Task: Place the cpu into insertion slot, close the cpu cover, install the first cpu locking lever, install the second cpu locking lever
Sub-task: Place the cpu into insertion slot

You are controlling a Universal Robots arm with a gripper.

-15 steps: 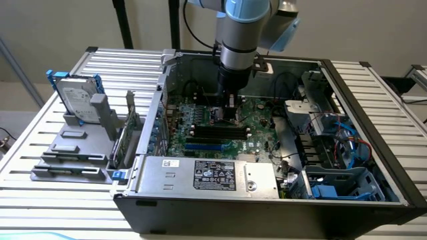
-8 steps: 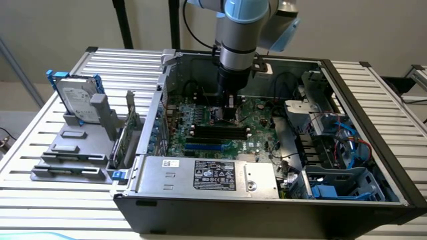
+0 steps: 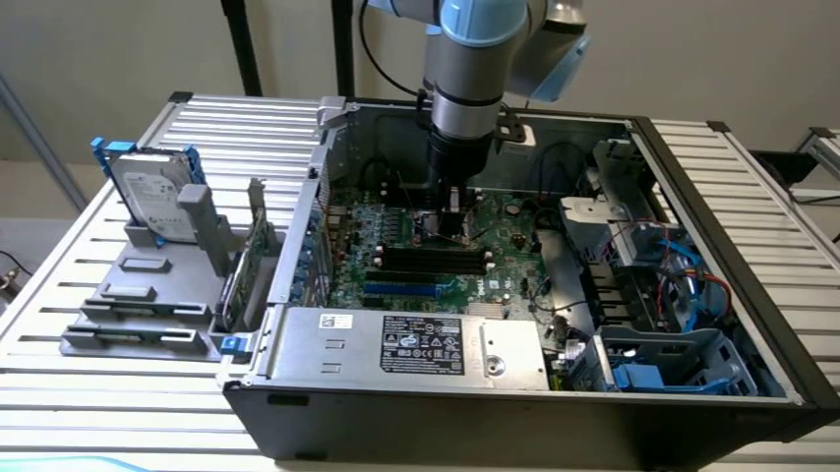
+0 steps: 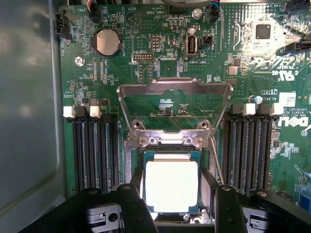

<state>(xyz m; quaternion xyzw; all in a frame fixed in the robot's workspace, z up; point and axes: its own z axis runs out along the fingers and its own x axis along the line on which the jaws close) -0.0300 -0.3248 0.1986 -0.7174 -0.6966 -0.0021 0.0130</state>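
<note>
you had the open computer case (image 3: 735,295), with the drive rack (image 3: 164,246) at its nine o'clock in the exterior view. the gripper (image 3: 453,231) was down toward the green board's (image 4: 160,68) twelve o'clock. the cpu cover (image 4: 174,87) stood hinged open. the cpu (image 4: 171,187) sat over the insertion slot (image 4: 146,151) under the gripper; gripped or freed, you could not tell

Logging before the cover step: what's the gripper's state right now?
Gripper: closed on the cpu.
</note>
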